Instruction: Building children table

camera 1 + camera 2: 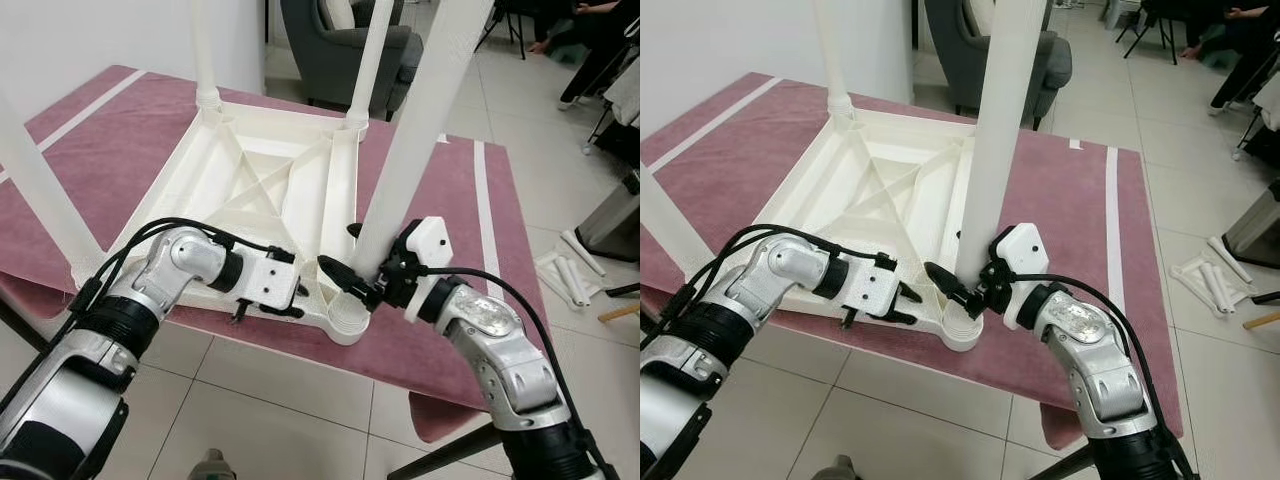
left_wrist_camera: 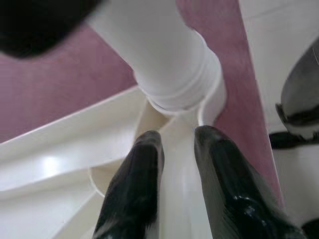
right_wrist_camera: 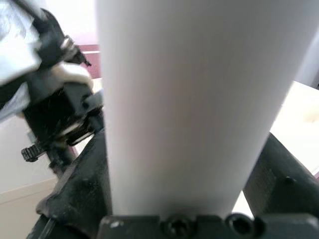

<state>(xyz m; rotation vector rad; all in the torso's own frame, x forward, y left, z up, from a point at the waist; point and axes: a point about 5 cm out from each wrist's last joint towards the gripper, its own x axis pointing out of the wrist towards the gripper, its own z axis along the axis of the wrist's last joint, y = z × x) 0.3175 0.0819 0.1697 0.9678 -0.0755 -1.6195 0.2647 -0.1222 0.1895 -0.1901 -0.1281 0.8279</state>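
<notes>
Holding the white leg (image 1: 400, 170) near its lower end, my right gripper (image 1: 362, 285) has its black fingers closed around the tube, with the leg's threaded foot set in the corner socket (image 1: 347, 322) of the upturned tabletop (image 1: 262, 185). That is the relation I'm working to: the leg's long axis runs from the socket at lower centre of the frame up toward the upper right, and it stands upright in the socket, in line with the other legs. The tabletop lies underside up on the maroon mat (image 1: 440, 215), occupying the centre, with other legs already standing at its far corners.

My left gripper (image 1: 278, 297) reaches in from the lower left, its forearm lying flat along the near rim; its fingers are slightly parted and are moving above the frame beside the socket. The right arm bends in from the lower right and is the nearer to the leg.
</notes>
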